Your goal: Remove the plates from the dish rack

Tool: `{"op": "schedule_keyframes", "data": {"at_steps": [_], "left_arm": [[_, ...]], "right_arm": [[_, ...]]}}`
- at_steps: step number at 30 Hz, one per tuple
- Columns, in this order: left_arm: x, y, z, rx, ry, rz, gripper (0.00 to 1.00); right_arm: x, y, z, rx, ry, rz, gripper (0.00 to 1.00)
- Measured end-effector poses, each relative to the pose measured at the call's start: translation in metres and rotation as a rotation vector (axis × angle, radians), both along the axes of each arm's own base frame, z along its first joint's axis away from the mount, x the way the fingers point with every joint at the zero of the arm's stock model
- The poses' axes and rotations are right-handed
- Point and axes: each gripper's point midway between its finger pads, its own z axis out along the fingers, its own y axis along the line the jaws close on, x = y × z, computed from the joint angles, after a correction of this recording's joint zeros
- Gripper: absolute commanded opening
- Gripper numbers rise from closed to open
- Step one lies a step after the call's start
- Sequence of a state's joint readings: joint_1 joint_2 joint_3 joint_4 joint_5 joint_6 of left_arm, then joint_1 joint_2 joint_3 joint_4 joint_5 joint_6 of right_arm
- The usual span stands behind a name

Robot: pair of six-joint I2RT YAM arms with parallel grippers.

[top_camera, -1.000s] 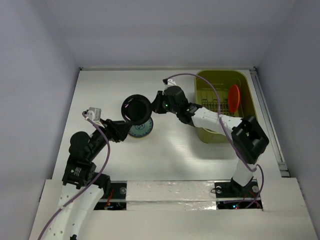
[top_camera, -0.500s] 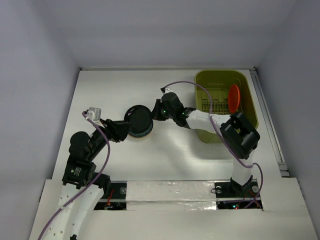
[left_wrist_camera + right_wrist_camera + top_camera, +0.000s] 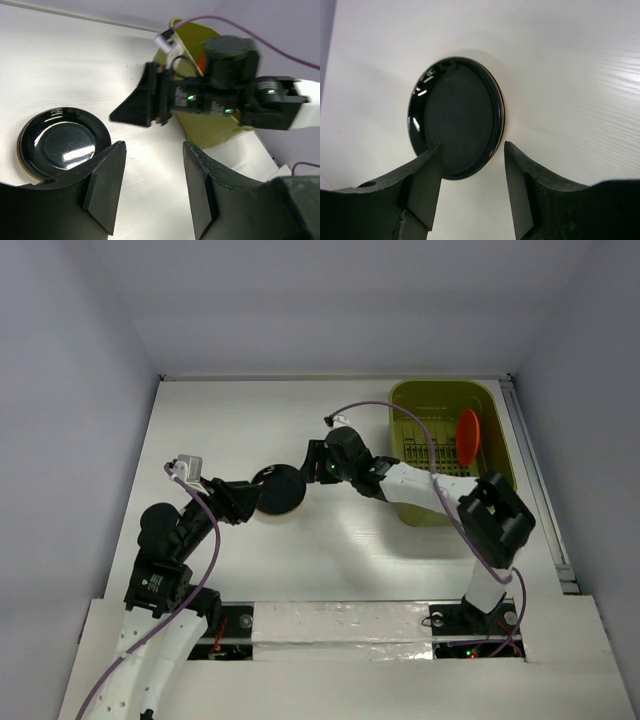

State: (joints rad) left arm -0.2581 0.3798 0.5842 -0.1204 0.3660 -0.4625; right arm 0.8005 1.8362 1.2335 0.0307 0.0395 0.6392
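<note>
Left of the dish rack (image 3: 445, 386): black plate (image 3: 280, 490) now lies flat, airborne a second ago.
Right gripper (image 3: 472, 146): fingers wide, plate let go.
Left gripper (image 3: 153, 147): wide, empty.
Inside the rack: orange-red plate (image 3: 467, 437) still to unload.

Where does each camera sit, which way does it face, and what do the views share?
Top: above, behind the robot, facing down at the table; left arm, right arm, left gripper and right gripper show.
Left wrist: looks across the table past its own fingers at the right gripper and dish rack.
Right wrist: looks down between its own fingers at the black plate.
Shared: all three show that plate.
</note>
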Motion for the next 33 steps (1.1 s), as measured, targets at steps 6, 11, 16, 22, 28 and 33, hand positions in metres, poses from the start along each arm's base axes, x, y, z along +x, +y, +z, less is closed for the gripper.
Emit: {"op": "schedule_keyframes", "data": {"at_steps": [6,11,16,22,28,33], "left_arm": [[0.000,0.000,0.001,-0.001,-0.004,0.000,0.46],[-0.001,0.000,0.002,-0.003,-0.006,0.000,0.34],[-0.002,0.000,0.004,-0.007,-0.015,0.000,0.12],[-0.002,0.001,0.004,-0.008,-0.017,0.001,0.20],[-0.003,0.000,0.005,-0.009,-0.019,-0.004,0.30],[-0.005,-0.002,0.005,-0.009,-0.021,-0.012,0.31]], "right_arm": [[0.007,-0.055,0.088,-0.040,-0.210,-0.152,0.00],[0.027,-0.160,0.158,-0.096,-0.369,-0.398,0.00],[0.047,-0.310,0.152,-0.320,-0.359,-0.770,0.38],[0.037,-0.390,0.108,-0.594,-0.218,-0.925,0.80],[0.041,-0.432,0.081,-0.673,-0.122,-0.980,0.74],[0.053,-0.434,0.048,-0.736,-0.045,-0.942,0.64]]}}
